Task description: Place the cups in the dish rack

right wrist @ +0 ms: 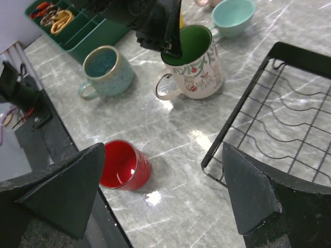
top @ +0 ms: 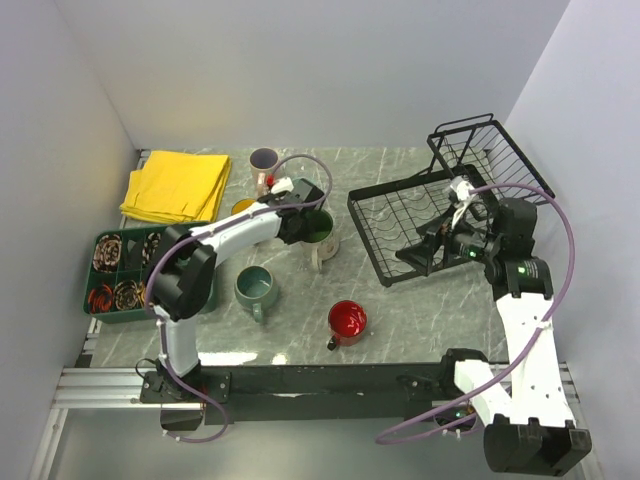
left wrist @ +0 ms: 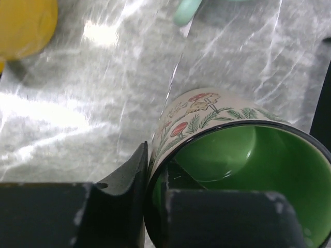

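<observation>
Cups [top: 347,320] left of dish rack [top: 385,226]

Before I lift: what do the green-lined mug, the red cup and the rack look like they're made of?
The green-lined mug looks like glazed ceramic: a thick wall, a glossy cream outside with a printed pattern, and a shiny green inside. The red cup is very glossy with bright highlights, so it is either glazed ceramic or metallic-coated; I can't tell which. The dish rack is thin black wire, probably coated metal, with a dull finish.

The red mug [top: 347,320] looks glossy, the dish rack [top: 385,235] wire, the table [top: 290,330] polished.
</observation>
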Motion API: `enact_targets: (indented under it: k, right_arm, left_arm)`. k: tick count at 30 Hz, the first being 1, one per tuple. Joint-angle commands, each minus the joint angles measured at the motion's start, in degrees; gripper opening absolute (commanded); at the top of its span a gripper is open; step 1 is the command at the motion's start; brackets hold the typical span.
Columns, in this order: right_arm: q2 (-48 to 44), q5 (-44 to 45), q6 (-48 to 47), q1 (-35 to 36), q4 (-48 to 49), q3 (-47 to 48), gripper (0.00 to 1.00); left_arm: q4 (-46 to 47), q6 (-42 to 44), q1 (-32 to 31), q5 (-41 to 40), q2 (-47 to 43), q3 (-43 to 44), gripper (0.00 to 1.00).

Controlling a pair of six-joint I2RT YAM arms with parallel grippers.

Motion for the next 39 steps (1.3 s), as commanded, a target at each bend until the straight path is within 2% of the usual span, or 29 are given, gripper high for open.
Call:
enact_targets:
  k: [1, 4, 7, 8, 10, 13, 14, 15, 18, 20, 25, 32, 34, 39]
  right_arm:
    - [1.6, -2.9, -3.2, 1.5, -2.7, 1.6, 1.0]
    - [3.9, -5.4, -4.3, 3.1, -4.8, 2.7, 1.0]
    - [6.8, -9.9, -2.6, 4.8, -5.0, 4.1, 1.0]
    - [8.0, -11.0, -1.1, 6.9, -4.9, 4.7, 1.0]
    - [10.5, -13.4, 1.9, 10.1, -2.6, 6.0, 1.0]
    - [12.9, -13.4, 12.1, 14.5, 6.4, 6.7, 1.0]
    - [13.3, -12.5, 20.1, 15.4, 10.0, 6.5, 1.0]
    - [13.5, -11.5, 23.8, 16.1, 16.7, 6.4, 1.0]
    - [14.9, -8.9, 37.4, 18.1, 28.6, 6.1, 1.0]
    - [16.1, -7.6, 46.7, 18.5, 33.0, 6.4, 1.0]
    - [17.6, -4.2, 59.0, 19.5, 42.7, 5.8, 1.0]
    - [21.2, -0.6, 66.9, 20.8, 46.8, 9.4, 1.0]
    - [23.2, -1.3, 70.4, 21.5, 51.8, 10.9, 1.0]
    - [27.0, -1.9, 79.7, 23.4, 59.7, 13.0, 0.9]
  left_arm:
    - [8.2, -0.9, -0.3, 2.6, -11.3, -5.2, 0.01]
    - [13.9, -2.1, -0.2, 6.1, -18.8, -11.5, 0.01]
    - [24.0, -5.9, 0.4, 10.4, -26.3, -17.7, 0.01]
    - [29.8, -8.7, 0.9, 11.7, -29.4, -19.1, 0.01]
    - [34.7, -11.9, 1.3, 13.9, -31.8, -21.4, 0.01]
    - [41.9, -17.6, 1.7, 14.7, -34.1, -20.6, 0.01]
    - [43.1, -20.2, 1.7, 14.8, -34.6, -20.0, 0.01]
    - [46.0, -21.7, 1.7, 14.8, -34.8, -19.8, 0.01]
    - [52.5, -27.6, 1.7, 14.2, -35.8, -20.1, 0.01]
    - [55.5, -31.3, 1.7, 14.0, -36.1, -20.5, 0.01]
    - [65.3, -36.2, 1.3, 14.5, -35.4, -21.4, 0.01]
    - [66.6, -37.2, -0.4, 14.8, -34.2, -19.1, 0.01]
    - [66.9, -37.6, -0.8, 15.0, -33.9, -19.1, 0.01]
    - [68.3, -38.4, -1.2, 15.2, -33.4, -19.8, 0.01]
